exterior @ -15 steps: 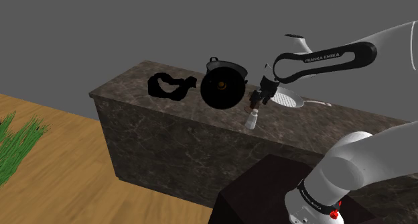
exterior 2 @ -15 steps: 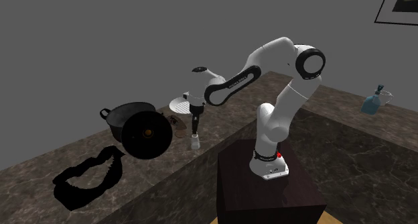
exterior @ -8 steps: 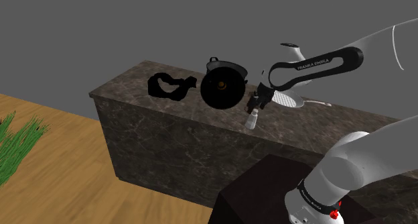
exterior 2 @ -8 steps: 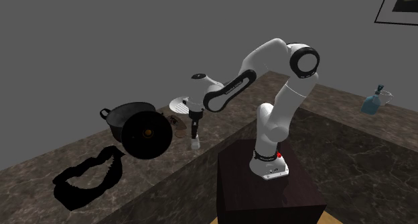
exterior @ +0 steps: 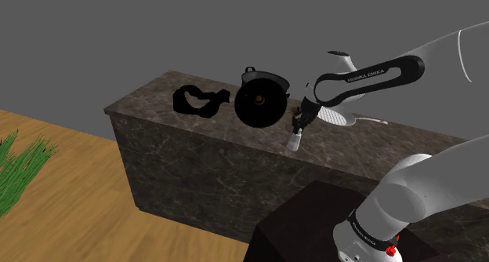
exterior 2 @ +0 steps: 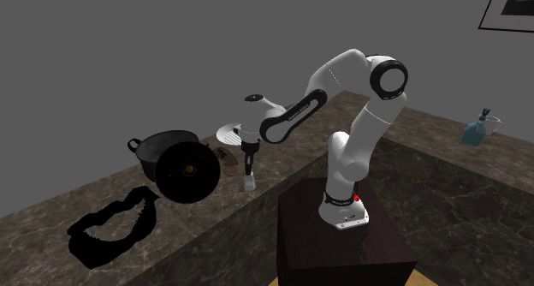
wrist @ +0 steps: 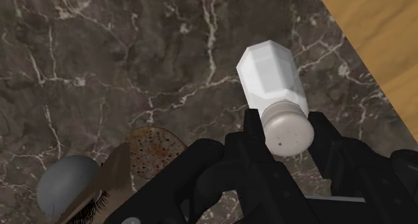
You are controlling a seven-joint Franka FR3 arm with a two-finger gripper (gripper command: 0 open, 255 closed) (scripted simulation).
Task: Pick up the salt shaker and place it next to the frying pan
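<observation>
The salt shaker [exterior: 295, 141] is a small white faceted jar with a rounded cap, standing on the dark marble counter [exterior: 180, 135]. My gripper [exterior: 298, 127] comes down on it from above and is shut on its cap. In the wrist view the two black fingers [wrist: 253, 122] clasp the cap, and the shaker body [wrist: 268, 75] sticks out past them. From the second exterior view, the gripper [exterior 2: 250, 166] stands over the shaker [exterior 2: 250, 183]. A black round pot lid stands on edge a short way to the shoulder view's left of the shaker.
A black pot [exterior 2: 158, 149] sits behind the lid and a black irregular shape [exterior: 196, 102] lies further along. A white perforated disc with a handle [exterior: 338, 116] lies behind the gripper. A brown speckled piece [wrist: 154, 152] and a grey-headed utensil [wrist: 67, 189] lie near the shaker. The counter's front edge is close.
The gripper came down over the shaker and its fingers closed on the cap. The shaker stands where it was.
</observation>
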